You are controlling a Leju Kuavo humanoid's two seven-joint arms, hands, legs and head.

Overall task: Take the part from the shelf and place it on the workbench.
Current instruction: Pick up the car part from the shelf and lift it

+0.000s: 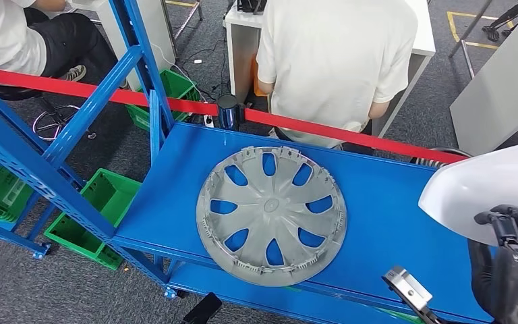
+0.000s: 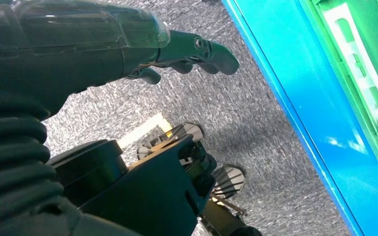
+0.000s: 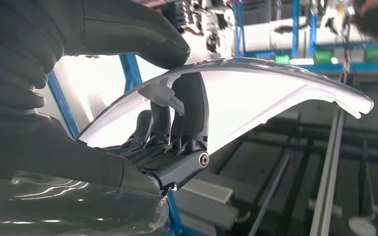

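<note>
Blue steel makes up the largest thing in the head view: a shelf rack (image 1: 391,202) whose flat deck runs from nine o'clock to three o'clock, with a red barrier tape (image 1: 324,128) crossing behind it and a person in a white shirt (image 1: 334,61) seated beyond at twelve o'clock. A grey wheel cover (image 1: 271,216) lies flat at the centre of the deck, ribbed inner face up. Green crates (image 1: 98,216) sit on the floor at eight o'clock.

The task's part appears to be the white curved panel (image 1: 485,185) at three o'clock, already off the deck and in the right hand (image 3: 172,128). In the right wrist view the thumb presses on the glossy outer face and the dark fingers (image 3: 189,105) brace the underside, so the panel is clamped between them near one end. Its long axis runs away from the palm, the free end well clear of the hand.

The left hand (image 2: 187,54) hangs low beside the rack's blue edge over grey carpet, holding nothing; its fingers look open rather than curled.

Judging from this, the right arm carries the load alone. The only tables in these views stand beyond the tape, so the coming move likely turns on swinging the panel's free end clear of the rack uprights.
</note>
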